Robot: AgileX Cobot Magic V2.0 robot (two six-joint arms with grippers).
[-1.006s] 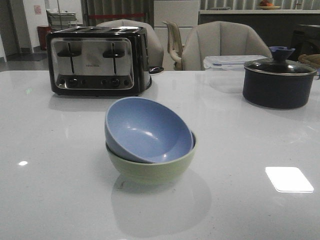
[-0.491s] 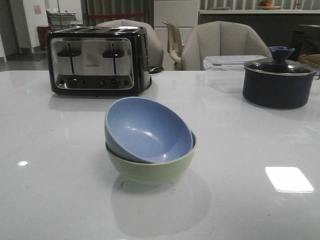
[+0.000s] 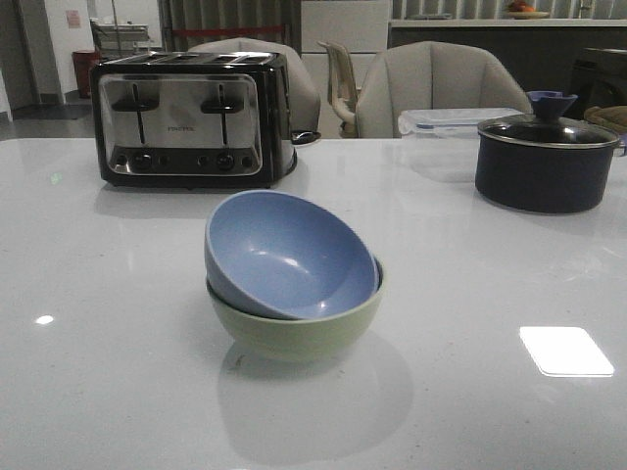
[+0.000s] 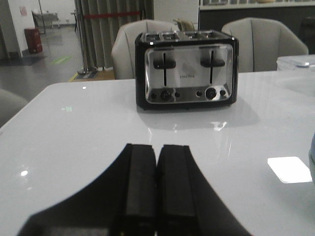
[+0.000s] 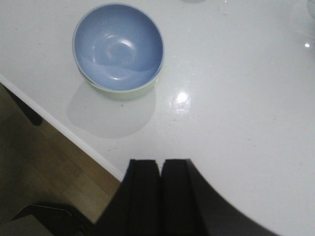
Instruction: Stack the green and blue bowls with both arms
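Observation:
The blue bowl (image 3: 289, 253) sits tilted inside the green bowl (image 3: 304, 333) at the middle of the white table in the front view. The right wrist view shows the same stack, the blue bowl (image 5: 118, 42) nested in the green bowl (image 5: 125, 91) near the table's front edge. My left gripper (image 4: 156, 147) is shut and empty, held above the table and facing the toaster; a sliver of blue bowl (image 4: 312, 152) shows at that view's edge. My right gripper (image 5: 160, 162) is shut and empty, well apart from the bowls. Neither arm shows in the front view.
A chrome and black toaster (image 3: 191, 117) stands at the back left, also in the left wrist view (image 4: 187, 69). A dark navy lidded pot (image 3: 547, 157) stands at the back right, a clear lidded box (image 3: 446, 122) beside it. Chairs stand behind the table. The table's front edge (image 5: 74, 135) runs below the bowls.

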